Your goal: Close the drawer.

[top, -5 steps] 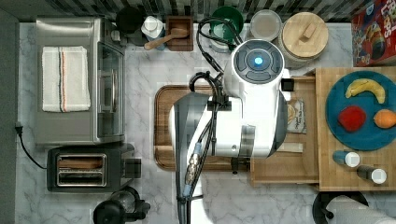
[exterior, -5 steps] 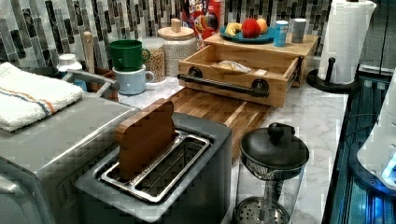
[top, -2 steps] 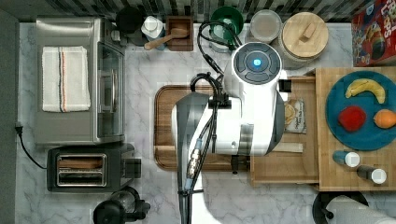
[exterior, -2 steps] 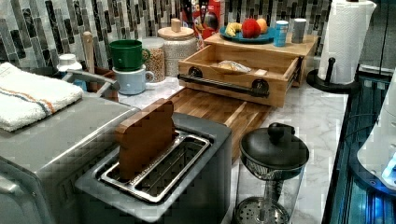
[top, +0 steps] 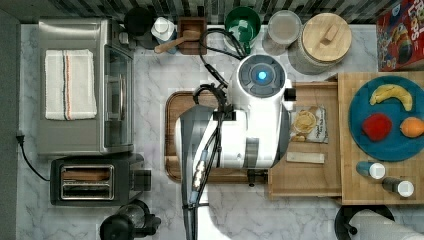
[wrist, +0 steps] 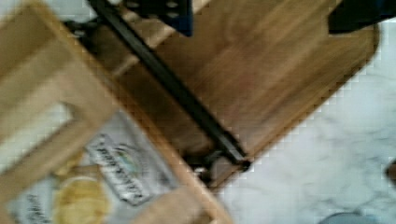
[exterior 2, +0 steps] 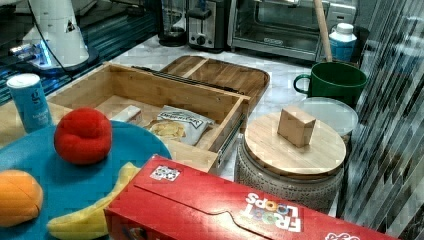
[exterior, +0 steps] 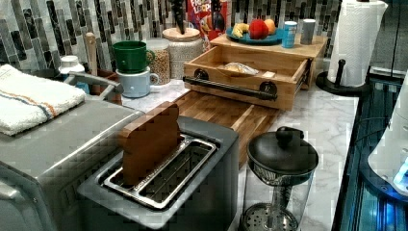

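I see the drawer (exterior: 250,72) pulled out over the cutting board (exterior: 226,113), chip bag (exterior 2: 181,122) inside. Gripper (wrist: 257,16) hangs above the black bar handle (wrist: 173,86) w/ fingers (wrist: 180,16) apart (nothing between them, wrist view).

The white marble bench (top: 150,210) carries a toaster oven (top: 85,87), a toaster (top: 90,186) and a cutting board (exterior: 226,113). A paper-towel stand (exterior: 353,45) and lidded jar (top: 320,42) also sit on it.
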Tool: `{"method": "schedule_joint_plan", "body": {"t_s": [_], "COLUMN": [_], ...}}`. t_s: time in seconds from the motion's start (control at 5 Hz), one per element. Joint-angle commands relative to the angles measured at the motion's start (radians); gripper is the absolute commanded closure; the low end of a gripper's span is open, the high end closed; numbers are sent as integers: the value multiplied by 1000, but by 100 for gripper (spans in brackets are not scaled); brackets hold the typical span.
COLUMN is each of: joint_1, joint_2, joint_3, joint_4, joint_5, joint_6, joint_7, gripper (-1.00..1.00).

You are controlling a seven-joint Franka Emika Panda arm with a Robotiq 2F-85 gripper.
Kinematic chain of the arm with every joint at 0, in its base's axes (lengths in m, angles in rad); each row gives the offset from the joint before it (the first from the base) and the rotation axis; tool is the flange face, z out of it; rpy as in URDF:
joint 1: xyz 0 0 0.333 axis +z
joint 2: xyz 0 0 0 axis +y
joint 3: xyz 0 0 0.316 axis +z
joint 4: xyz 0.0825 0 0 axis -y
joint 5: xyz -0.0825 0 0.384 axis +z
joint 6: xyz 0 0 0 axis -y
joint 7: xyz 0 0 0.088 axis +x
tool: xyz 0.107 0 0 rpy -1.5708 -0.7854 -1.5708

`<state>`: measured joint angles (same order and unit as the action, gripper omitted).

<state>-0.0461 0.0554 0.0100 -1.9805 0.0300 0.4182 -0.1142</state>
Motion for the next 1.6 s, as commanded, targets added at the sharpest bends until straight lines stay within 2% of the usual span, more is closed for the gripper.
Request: {"method": "schedule_joint_plan", "body": {"t_s": [0.2, 0.4, 0.6, 0.8, 1.2, 1.6], "joint_1": [57, 57, 39, 41, 19, -54], "joint_2": [-106, -140, -107, -35, 12, 40], "joint_3": [92, 87, 91, 83, 69, 17], "joint_4": [-220, -376, -436, -401, -422, -405], "joint_5": [25, 2, -19, -85, -225, -277], "joint_6": [92, 283, 402, 394, 474, 521], "joint_7": [-260, -382, -451, -448, -433, -624], "gripper": [100, 100, 100, 100, 100, 100]}}
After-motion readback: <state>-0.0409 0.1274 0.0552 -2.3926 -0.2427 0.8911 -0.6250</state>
